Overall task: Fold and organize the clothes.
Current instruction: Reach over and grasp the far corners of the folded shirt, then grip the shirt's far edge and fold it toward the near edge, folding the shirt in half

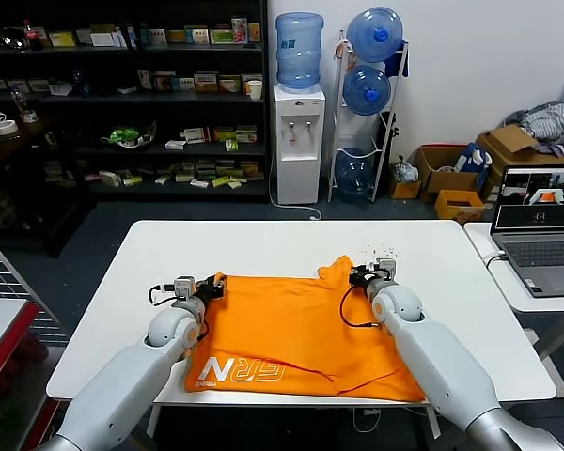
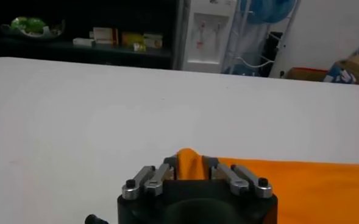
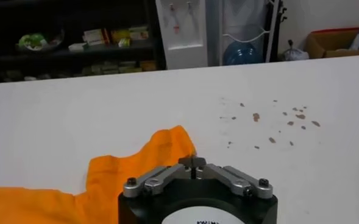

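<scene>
While both arms reach forward over the table [image 1: 263, 244], each gripper sits at a far corner of the shirt [image 1: 291, 329]. Left arm runs up from the near left edge, elbow bent slightly, left gripper [image 1: 210, 287] low on the table at the shirt's far-left corner. Left wrist view: left gripper [image 2: 189, 167] pinches a small raised peak of orange fabric [image 2: 188, 161] between its fingers; jaws narrowed onto the cloth, not fully together. Right arm comes up from the near right edge, right gripper [image 1: 362, 276] at the far-right side, next to the sleeve [image 1: 336, 270] that pokes away from the robot. Right wrist view: right gripper [image 3: 193, 166] has its fingers pressed together, tips meeting; the orange sleeve [image 3: 142, 155] lies just beside and under them, but whether cloth is caught I cannot tell.

Shirt lies flat between the two grippers and runs back toward the robot, white lettering [image 1: 240, 371] at the near-left part, near hem at the table's near edge, a crease and overlap at the near right.

Ahead of both grippers: bare white tabletop all the way to the far edge. Small brown specks [image 3: 277, 119] lie ahead of the right gripper, toward its outer side. Outboard of the left gripper: bare table to the left edge. Outboard of the right gripper: bare table, then a gap, then a second table with a laptop [image 1: 538, 230], well apart.
</scene>
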Robot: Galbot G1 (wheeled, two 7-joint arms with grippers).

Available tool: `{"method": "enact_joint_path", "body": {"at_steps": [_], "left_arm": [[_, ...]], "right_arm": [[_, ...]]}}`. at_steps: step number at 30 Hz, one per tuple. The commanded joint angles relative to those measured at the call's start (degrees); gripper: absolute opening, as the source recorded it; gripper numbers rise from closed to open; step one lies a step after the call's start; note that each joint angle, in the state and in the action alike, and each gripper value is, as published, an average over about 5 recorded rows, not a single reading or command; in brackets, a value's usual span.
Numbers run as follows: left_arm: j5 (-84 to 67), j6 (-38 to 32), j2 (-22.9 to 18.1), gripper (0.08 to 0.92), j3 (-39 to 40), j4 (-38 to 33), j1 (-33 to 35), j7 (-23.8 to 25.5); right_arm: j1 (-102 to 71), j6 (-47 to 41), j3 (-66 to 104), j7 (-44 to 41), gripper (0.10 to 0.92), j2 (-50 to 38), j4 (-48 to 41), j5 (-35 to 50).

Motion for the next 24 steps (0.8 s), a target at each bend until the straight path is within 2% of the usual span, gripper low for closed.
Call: {"method": "enact_joint_path", "body": {"at_steps": [1, 6, 9, 17, 24], "left_arm": [[0.3, -0.5, -0.2, 0.293, 0.2, 0.1, 0.0, 0.1], [1.0, -2.2, 0.0, 0.146, -0.4, -1.4, 0.9, 0.1], [2.1, -3.1, 0.5, 0.096, -1.6, -4.0, 2.3, 0.1], [3.7, -4.9, 3.3, 0.091, -5.5, -14.4, 8.8, 0.2], [4.4, -4.8, 6.2, 0.091, -7.5, -23.3, 15.6, -1.5]], "right_arm": [[-0.1, 1.2, -0.1, -0.1, 0.124, 0.0, 0.8, 0.3], [-0.8, 4.4, 0.4, -0.5, 0.124, -0.4, 2.4, 0.4], [-1.7, 6.5, 1.0, -0.9, 0.124, -1.2, 4.5, 0.6], [-8.9, 7.7, 4.0, 0.1, 0.124, -6.4, 15.9, 1.7], [-18.7, 6.6, 8.4, 1.1, 0.124, -11.9, 27.0, 3.2]]}}
